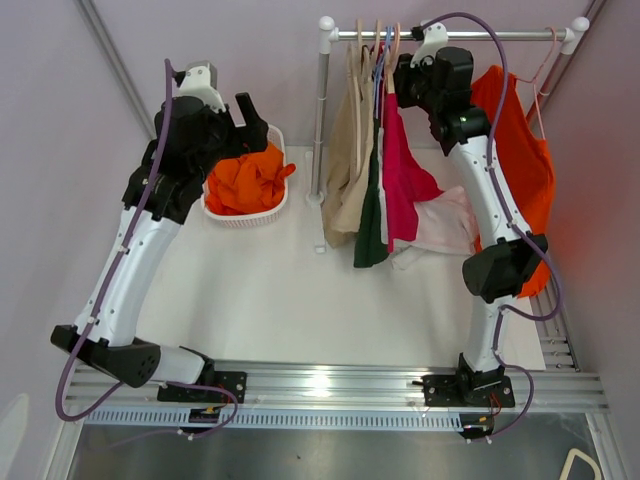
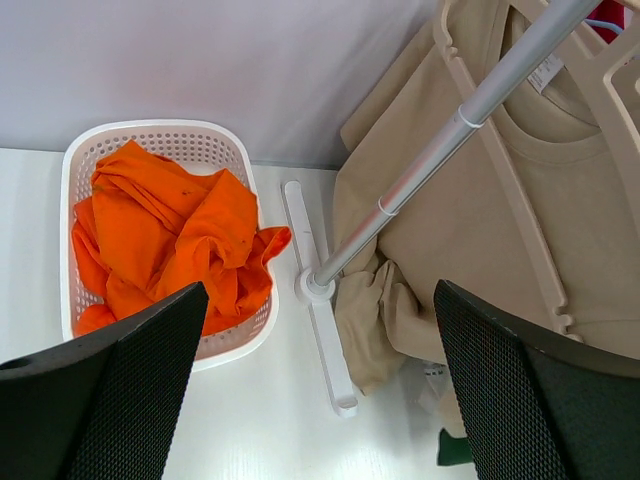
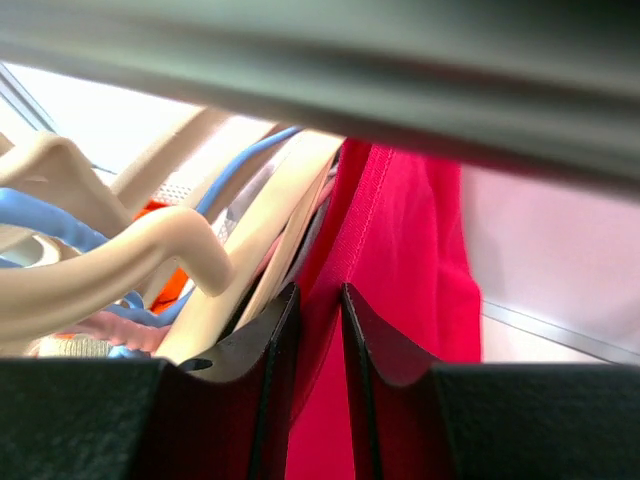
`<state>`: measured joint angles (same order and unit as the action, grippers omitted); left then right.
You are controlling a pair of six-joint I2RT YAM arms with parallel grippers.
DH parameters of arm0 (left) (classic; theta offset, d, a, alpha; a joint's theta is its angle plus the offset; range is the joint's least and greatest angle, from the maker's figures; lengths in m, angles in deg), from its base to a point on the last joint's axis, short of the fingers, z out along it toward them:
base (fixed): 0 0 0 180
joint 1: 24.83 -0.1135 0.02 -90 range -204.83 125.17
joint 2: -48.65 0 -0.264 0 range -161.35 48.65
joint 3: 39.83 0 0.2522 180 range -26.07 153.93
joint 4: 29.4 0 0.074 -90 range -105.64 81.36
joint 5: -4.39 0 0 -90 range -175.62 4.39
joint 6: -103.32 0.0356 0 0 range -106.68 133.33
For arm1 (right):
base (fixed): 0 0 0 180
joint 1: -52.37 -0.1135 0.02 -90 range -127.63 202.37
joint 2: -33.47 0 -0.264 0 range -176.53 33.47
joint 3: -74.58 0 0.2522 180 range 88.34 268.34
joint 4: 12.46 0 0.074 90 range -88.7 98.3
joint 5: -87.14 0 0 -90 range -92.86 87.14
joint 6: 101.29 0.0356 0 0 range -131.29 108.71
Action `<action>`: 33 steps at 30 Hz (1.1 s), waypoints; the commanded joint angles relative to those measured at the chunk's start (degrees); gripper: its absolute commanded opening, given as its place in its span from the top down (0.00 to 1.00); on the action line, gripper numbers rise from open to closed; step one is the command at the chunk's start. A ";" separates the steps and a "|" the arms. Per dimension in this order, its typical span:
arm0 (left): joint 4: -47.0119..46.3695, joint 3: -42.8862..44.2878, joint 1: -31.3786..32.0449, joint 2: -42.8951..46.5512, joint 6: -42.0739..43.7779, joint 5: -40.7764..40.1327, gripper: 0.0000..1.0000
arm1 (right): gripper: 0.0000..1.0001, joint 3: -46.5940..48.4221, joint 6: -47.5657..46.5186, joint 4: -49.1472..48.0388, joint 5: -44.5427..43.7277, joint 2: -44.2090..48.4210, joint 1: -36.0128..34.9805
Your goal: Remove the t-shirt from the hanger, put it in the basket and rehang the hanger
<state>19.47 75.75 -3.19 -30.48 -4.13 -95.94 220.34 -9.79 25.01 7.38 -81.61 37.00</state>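
Right gripper (image 3: 315, 300) sits up at the rail (image 1: 455, 34). Its two black fingers (image 3: 270, 370) are drawn almost together, with a fold of the magenta t-shirt (image 3: 400, 260) pinched in the narrow slot between them, beside a stitched seam. That shirt hangs from the rail among other garments, its long axis running straight down from neck to hem, with the hem toward the table (image 1: 260, 290). Cream hangers (image 3: 150, 250) and a blue hanger (image 3: 35, 212) crowd just beside it; which one carries it I cannot tell.

Left gripper (image 2: 320, 300) hovers with its fingers wide apart, gripping nothing, up by the back of the basket, left of the rack's foot (image 2: 322, 340) and a beige t-shirt (image 2: 520, 210).

The white perforated basket (image 2: 160, 138) holds a crumpled orange garment (image 2: 170, 230), one corner spilling over the rim.

A small white label (image 2: 548, 70) shows at the beige shirt's neck, its print too small to read.
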 commanded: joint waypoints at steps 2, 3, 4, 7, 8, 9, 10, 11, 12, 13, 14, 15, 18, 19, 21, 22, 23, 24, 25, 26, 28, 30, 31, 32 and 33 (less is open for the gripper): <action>-1.80 -1.01 0.59 2.67 0.84 -0.04 0.01 | 0.73 2.03 0.61 -0.50 -1.18 1.97 -1.06; -1.80 -1.18 0.59 2.76 0.75 0.13 0.00 | 0.72 2.55 0.53 -0.07 -2.23 1.89 -0.97; -1.80 -1.27 0.59 2.76 0.75 0.13 0.00 | 0.72 2.99 0.44 0.72 -2.59 1.88 -0.88; -1.72 -1.10 0.59 2.84 0.67 0.13 0.01 | 0.71 5.01 -0.18 3.36 -2.86 1.97 0.17; -1.80 -1.27 0.59 2.76 0.58 0.05 0.00 | 0.71 5.28 -0.53 3.89 -2.68 2.06 1.04; -1.80 -1.19 0.59 2.76 0.49 0.04 0.01 | 0.71 5.37 -0.79 5.02 -2.51 2.84 1.40; -1.80 -1.27 0.59 2.67 0.40 0.22 0.00 | 0.70 5.19 -0.88 5.65 -2.85 3.46 1.75; -1.63 -1.19 0.59 2.58 0.31 0.22 0.01 | 0.70 5.11 -1.23 6.35 -2.94 3.99 2.36; -1.71 -1.10 0.67 2.49 0.23 0.31 0.01 | 0.70 4.84 -1.23 7.57 -3.03 4.60 2.63; -1.63 -0.84 0.67 2.41 0.14 0.31 0.01 | 0.69 3.97 -1.32 8.02 -3.38 6.09 2.81; -1.63 -1.01 0.67 2.23 0.05 0.31 0.00 | 0.69 3.18 -1.23 8.46 -3.65 7.15 2.89; -1.28 -0.75 0.67 2.23 -0.04 0.39 0.00 | 0.69 2.04 -1.93 8.46 -4.26 8.20 2.90; -0.23 0.22 1.11 2.23 -0.83 0.83 0.00 | 0.69 -2.45 -3.17 9.25 -7.25 12.77 3.59; -0.05 0.48 1.38 2.49 -0.92 0.75 0.01 | 0.68 -2.98 -2.99 9.86 -7.43 13.65 4.03; 0.39 0.66 2.34 3.28 -0.83 0.05 0.01 | 0.63 -4.03 -2.12 12.23 -7.08 16.20 5.09; 0.31 0.57 2.52 3.54 -0.65 -0.13 0.00 | 0.61 -4.38 -1.94 13.20 -7.08 17.17 5.18; 0.31 0.49 2.96 3.90 -0.57 -0.39 0.01 | 0.60 -4.21 -1.76 14.43 -7.77 18.83 5.18; 0.31 0.40 3.05 4.07 -0.65 -0.48 0.00 | 0.54 -4.13 -1.76 16.53 -8.13 19.72 5.18; 0.57 0.40 3.22 4.34 -0.57 -0.57 0.01 | 0.52 -4.21 -0.46 17.33 -8.74 20.68 5.27; 0.66 0.57 3.22 4.60 -0.56 -0.66 0.01 | 0.50 -4.30 -0.18 17.95 -9.62 22.52 5.27; 1.18 0.40 3.49 5.04 -0.57 -0.66 0.00 | 0.39 -4.74 -0.18 19.01 -13.57 24.11 5.62; 1.19 0.05 3.75 5.65 -0.65 -0.92 0.00 | 0.30 -5.87 -0.62 18.67 -14.81 25.96 6.67; 1.19 -0.22 3.84 6.00 -0.83 -0.84 0.00 | 0.29 -6.75 -0.79 17.88 -14.46 26.49 7.46; 1.01 -0.74 3.84 6.44 -0.92 -0.66 0.00 | 0.28 -7.11 -1.14 17.43 -14.37 26.75 9.64; 1.10 -0.57 3.93 6.53 -1.00 -0.48 0.00 | 0.28 -6.94 -1.23 17.86 -14.46 26.58 10.79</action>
<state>21.05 74.90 0.05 -26.31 -4.63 -96.01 214.38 -10.49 41.93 -4.23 -55.63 44.58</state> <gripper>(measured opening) 0.994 0.718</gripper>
